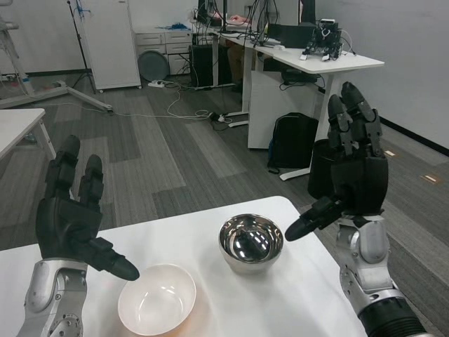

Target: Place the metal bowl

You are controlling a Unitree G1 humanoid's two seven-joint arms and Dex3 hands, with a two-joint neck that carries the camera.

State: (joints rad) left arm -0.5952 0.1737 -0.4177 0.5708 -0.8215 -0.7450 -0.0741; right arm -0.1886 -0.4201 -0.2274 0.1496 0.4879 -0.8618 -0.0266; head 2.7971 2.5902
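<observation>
One head camera looks forward and down over the near white table, with the room beyond.

At lower left, the left robot hand is matte black with segmented, blocky fingers on a silver forearm with round screw recesses. At right, the right robot hand matches it, above a silver wrist and a ribbed black cuff.
</observation>
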